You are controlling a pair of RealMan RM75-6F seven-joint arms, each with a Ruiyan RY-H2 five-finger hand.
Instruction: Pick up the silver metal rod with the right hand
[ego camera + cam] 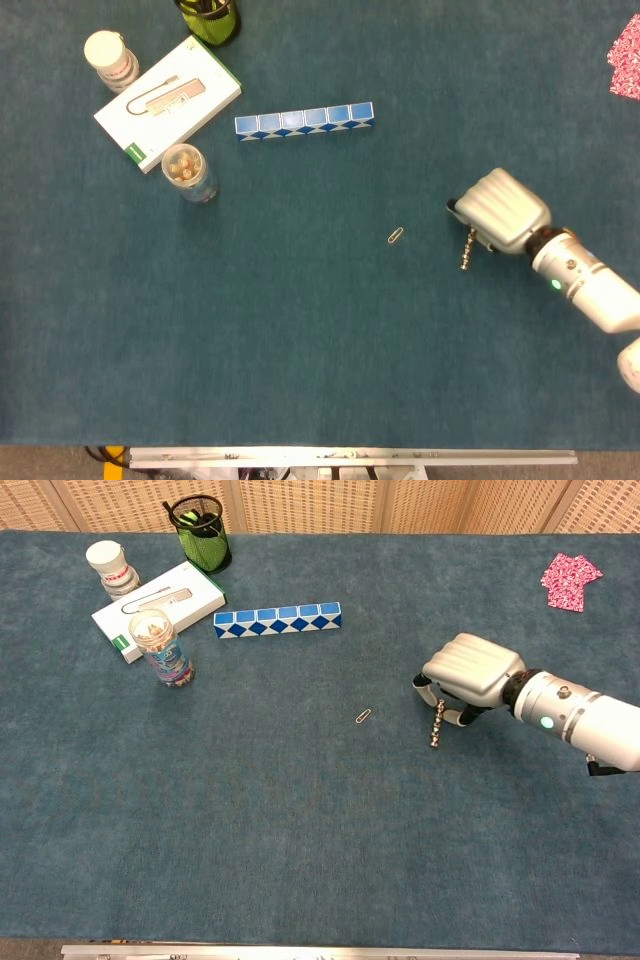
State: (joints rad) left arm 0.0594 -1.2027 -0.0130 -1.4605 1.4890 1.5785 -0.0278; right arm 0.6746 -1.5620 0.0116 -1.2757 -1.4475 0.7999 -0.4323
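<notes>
Fingers (pixel 428 693) of our right hand (pixel 470 673) curl down around the upper end of the silver metal rod (pixel 436 727), and we see the rod's top tucked between them while its lower part sticks out toward us over the blue worktop (pixel 300 830). From the head view the hand (pixel 500 210) covers the rod's upper end and only the lower stretch of the rod (pixel 467 254) shows; we cannot tell whether its tip rests on the cloth or hangs just above it. Our left hand shows in neither view.

Just to the left of the rod lies a small paper clip (pixel 362 717), apart from everything else. Further back and left, a clear jar (pixel 160 648) stands upright, with rounded tan pieces visible through its open top in the head view (pixel 182 163). Beside it lies a white flat box (pixel 160 608) with a USB hub with a short cable pictured on its lid. A blue-and-white segmented bar (pixel 277 620) lies to the right of the box. Behind the box stands a white capped bottle (pixel 108 564), and at the far edge a black mesh cup (pixel 202 532) holds green items. A pink patterned cloth (pixel 570 580) lies at the far right.
</notes>
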